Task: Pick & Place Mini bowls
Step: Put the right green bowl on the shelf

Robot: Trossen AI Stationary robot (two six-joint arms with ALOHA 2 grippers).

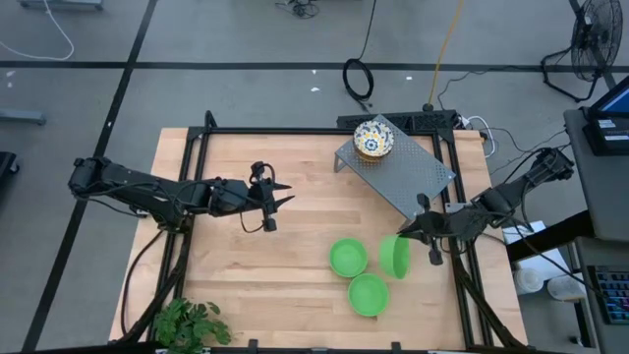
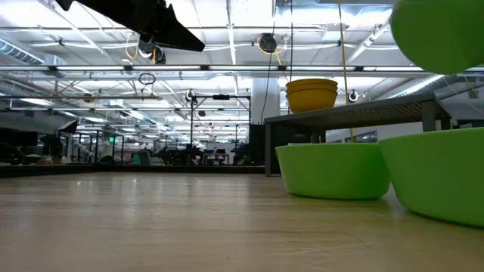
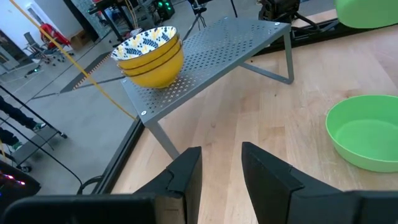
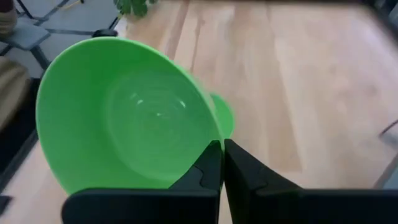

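Observation:
My right gripper (image 1: 405,236) is shut on a plain green mini bowl (image 4: 124,118), which hangs tipped above the table's right part (image 2: 442,34). Two more green mini bowls (image 1: 347,258) (image 1: 369,294) stand on their bases on the wood beside it. A stack of yellow mini bowls with a blue-and-yellow floral inside (image 3: 151,53) stands on the far end of the grey perforated rack (image 1: 413,177). My left gripper (image 3: 221,152) hovers open over the table's middle left (image 1: 285,202), with nothing between its fingers. My right gripper pinches the green bowl's rim (image 4: 210,142) between its two fingers. They come slanting down from the table's right side. The bowl is lifted clear of the table and tipped on its side, its hollow turned toward the wrist.
The rack stands on thin legs (image 3: 289,59) at the far right, sloping across the table. A black frame (image 1: 295,131) runs along the table's edges. A green plant (image 1: 187,324) sits at the near left corner. Bare wood lies between my left gripper and the green bowls.

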